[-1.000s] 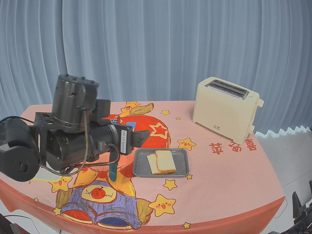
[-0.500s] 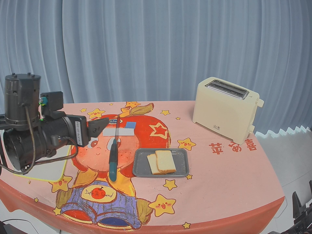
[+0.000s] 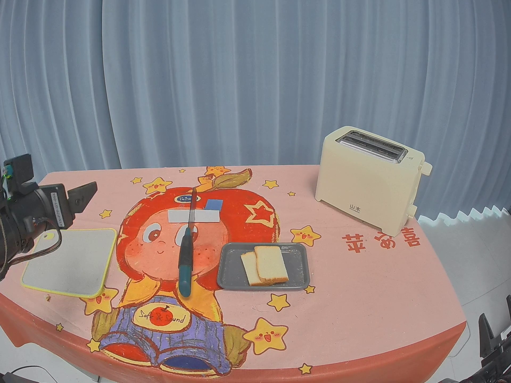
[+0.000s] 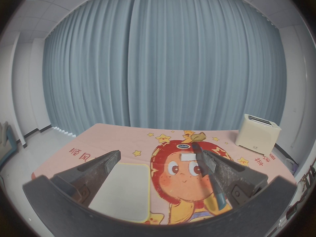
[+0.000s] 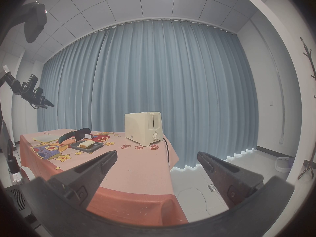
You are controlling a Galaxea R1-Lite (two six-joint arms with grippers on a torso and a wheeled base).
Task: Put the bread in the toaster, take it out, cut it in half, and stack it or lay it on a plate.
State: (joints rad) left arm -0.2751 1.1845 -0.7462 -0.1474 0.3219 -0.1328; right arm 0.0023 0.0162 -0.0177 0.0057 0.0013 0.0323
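Head view, bread (image 3: 264, 265): two pale, flat rectangular slices, overlapped, long sides running near to far.
Plate (image 3: 299, 281): grey, shallow, round-cornered rectangle under the bread, mid tabletop (image 3: 372, 299), which is covered in pink cartoon cloth.
Toaster (image 3: 370, 179): cream, boxy, smooth, two slots up, at the far right.
Knife (image 3: 186, 256): just left of the plate, teal handle nearest, blade pointing away.
Left claw (image 4: 159, 152): released, over the pale cutting board (image 3: 69, 261).
Right claw (image 5: 157, 154): released, off the tabletop's right end.

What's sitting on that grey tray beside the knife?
Two pale bread slices lie on the grey tray, one overlapping the other, so part of the lower slice and the tray surface beneath them are hidden.
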